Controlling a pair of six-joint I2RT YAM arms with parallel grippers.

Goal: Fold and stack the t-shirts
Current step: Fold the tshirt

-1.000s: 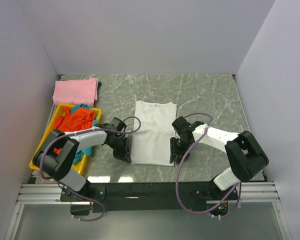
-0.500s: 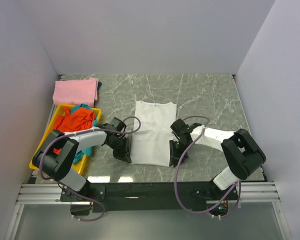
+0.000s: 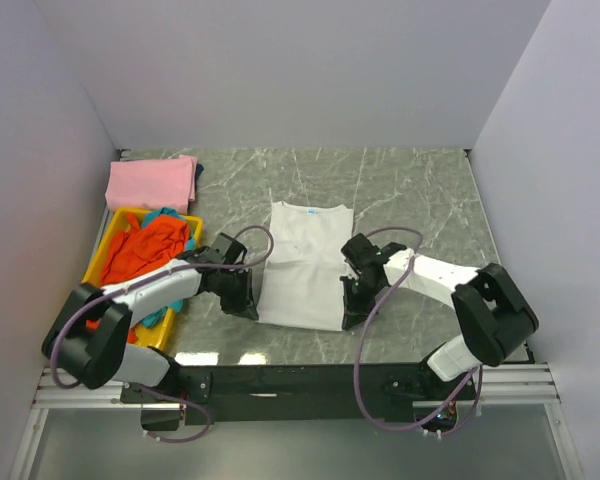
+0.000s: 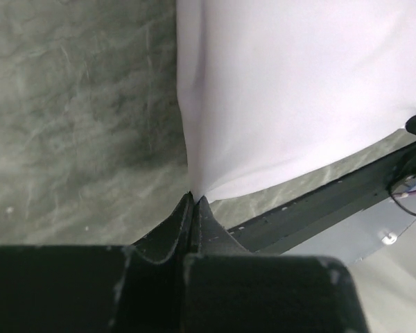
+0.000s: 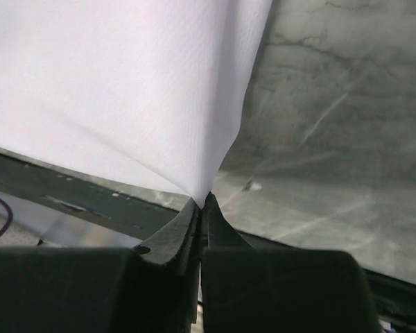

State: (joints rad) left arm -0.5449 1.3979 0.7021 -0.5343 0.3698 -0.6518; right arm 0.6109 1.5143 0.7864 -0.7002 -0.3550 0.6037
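White t-shirt (image 3: 305, 265), one, pinched by both jaws (near corners).

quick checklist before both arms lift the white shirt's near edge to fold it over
1. left end effector shut on the near-left corner of the white t-shirt: ok
2. right end effector shut on its near-right corner: ok
3. shirt's far end lying flat on the table: ok
4. nothing lying on top of the shirt: ok
5. both cloth layers caught in each pinch: cannot tell
6. yellow tray apart from the shirt: ok
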